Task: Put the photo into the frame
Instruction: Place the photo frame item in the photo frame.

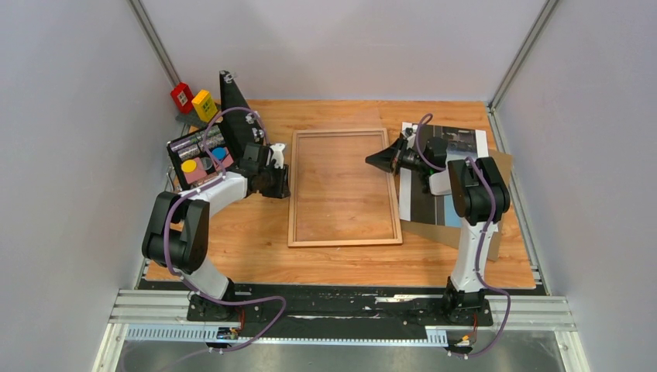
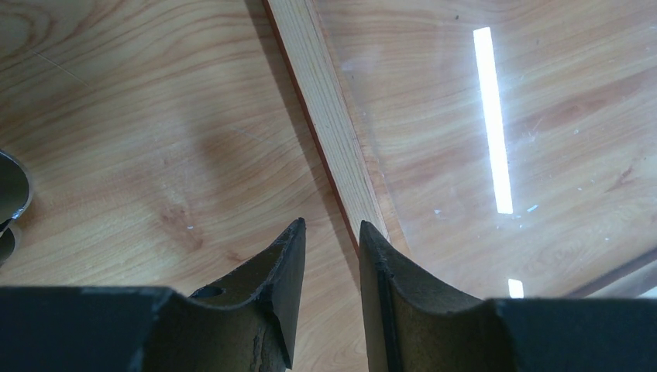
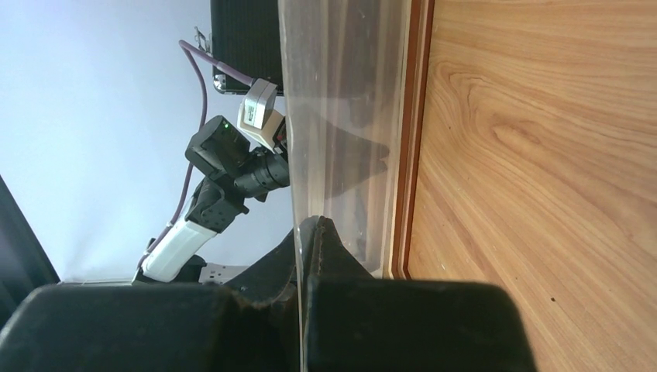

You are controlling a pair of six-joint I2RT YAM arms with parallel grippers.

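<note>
Half the photo (image 1: pixel 457 141) is hiding under the right arm (image 1: pixel 476 194), 3 o'clock of the frame (image 1: pixel 345 242) lying flat on the desk (image 1: pixel 248 248). Now the right gripper (image 1: pixel 372 160) is shut on the clear sheet's edge above that rail, and the left gripper (image 2: pixel 331 229) is hovering slightly spread over the 9 o'clock rail, with bare wood showing at 6.

Top view looks down on the whole table (image 1: pixel 248 260) from behind; both wrist views hug the frame (image 1: pixel 345 242).

We record white links and black joint housings on the left arm (image 1: pixel 186 232) and right arm (image 1: pixel 469 248). A purple cable (image 1: pixel 256 301) runs along each. The left gripper (image 2: pixel 331 226) has matte black fingers (image 2: pixel 271 287) with chipped edges.
</note>
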